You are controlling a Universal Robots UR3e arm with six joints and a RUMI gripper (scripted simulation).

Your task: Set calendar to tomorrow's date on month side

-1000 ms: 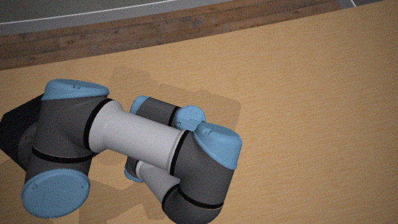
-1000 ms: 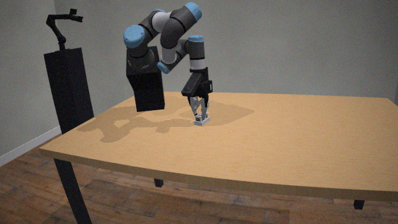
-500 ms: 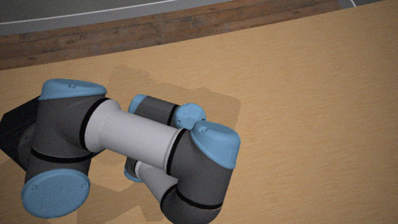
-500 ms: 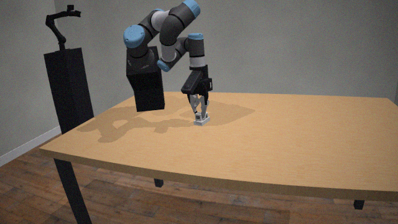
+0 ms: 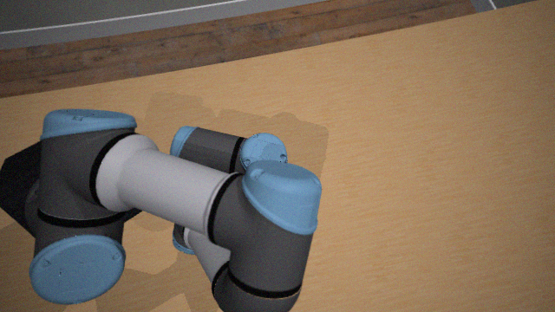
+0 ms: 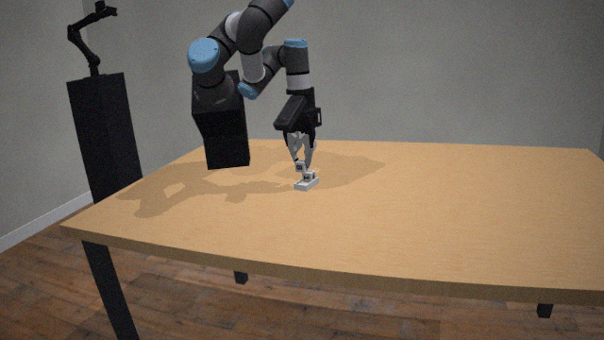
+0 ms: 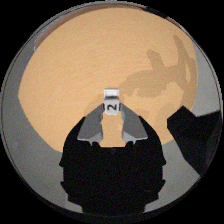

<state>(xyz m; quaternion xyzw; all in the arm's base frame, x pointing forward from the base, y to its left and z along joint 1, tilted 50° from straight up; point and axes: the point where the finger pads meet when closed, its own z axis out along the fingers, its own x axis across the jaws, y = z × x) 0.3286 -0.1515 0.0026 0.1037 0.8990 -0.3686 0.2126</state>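
Observation:
My gripper [image 6: 300, 162] points down over the calendar and is shut on a small white cube [image 6: 299, 165], held a little above the tray. In the wrist view the held cube [image 7: 112, 107] sits between my fingertips and shows the digit 2 on the face towards the camera. The pale grey tray [image 6: 306, 183] rests on the table just below, with the second cube [image 6: 310, 176] in it. In the wrist view the tray [image 7: 111, 93] shows just beyond the held cube; its lettering is too small to read. In the overhead view my arm [image 5: 195, 191] hides the calendar.
The robot's black base block [image 6: 221, 123] stands at the table's back left. A tall black pillar with a camera arm [image 6: 104, 132] stands off the table to the left. The wooden table [image 6: 377, 203] stretches to the right and front.

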